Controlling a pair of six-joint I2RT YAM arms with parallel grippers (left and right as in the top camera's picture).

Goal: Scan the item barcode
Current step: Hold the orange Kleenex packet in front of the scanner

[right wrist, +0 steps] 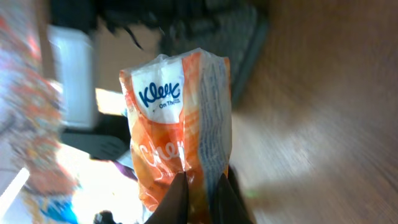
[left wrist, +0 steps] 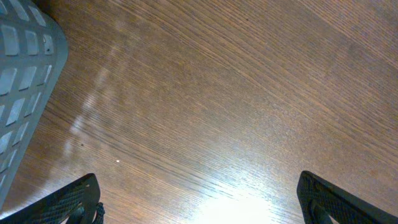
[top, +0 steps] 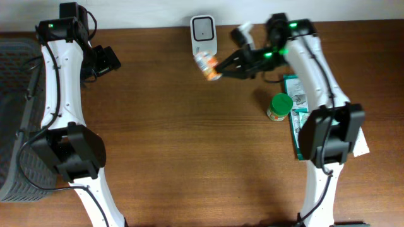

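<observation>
An orange and white Kleenex tissue pack (top: 207, 65) hangs just below the white barcode scanner (top: 202, 33) at the table's back edge. My right gripper (top: 221, 68) is shut on the pack's lower end; in the right wrist view the pack (right wrist: 177, 124) stands up from the black fingertips (right wrist: 180, 202), logo side towards the camera. No barcode shows on the faces I see. My left gripper (top: 107, 61) is at the far left, open, with only bare wood between its fingers (left wrist: 68, 202).
A green-lidded jar (top: 279, 106) and a teal flat package (top: 298, 116) lie at the right. A grey slotted basket (top: 16, 113) fills the left edge and shows as a grey basket corner (left wrist: 25, 81) in the left wrist view.
</observation>
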